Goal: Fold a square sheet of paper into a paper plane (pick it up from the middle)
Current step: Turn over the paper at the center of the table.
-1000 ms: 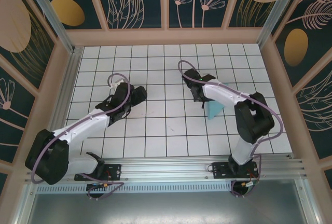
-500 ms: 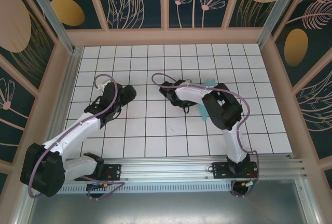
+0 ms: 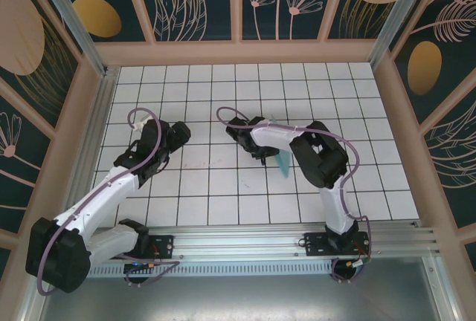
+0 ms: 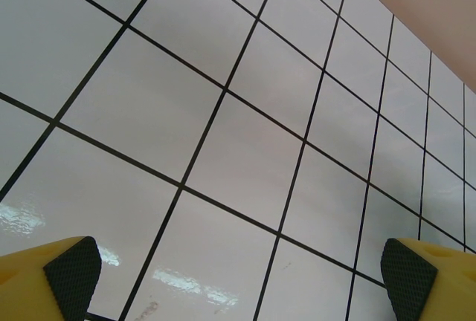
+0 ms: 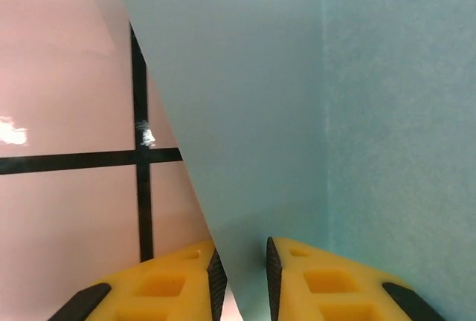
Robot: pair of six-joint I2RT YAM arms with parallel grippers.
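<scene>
- The right gripper point(image 5: 242, 254) has its jaws a narrow gap apart, straddling the slanted edge of the paper plane point(image 5: 312, 113); the hold looks loose rather than pinched.
- The plane lies mid-worktop point(image 4: 245, 157) under that arm's wrist, likely set flat for creasing.
- The left gripper point(image 4: 239, 265) hovers wide open over bare tiles, clear of the fold.

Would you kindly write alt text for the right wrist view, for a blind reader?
Creased teal-blue paper spans the centre and right, over white tiles with black grid lines at left. Below, the yellow fingers of the right tool stand slightly apart at the paper's edge.
</scene>
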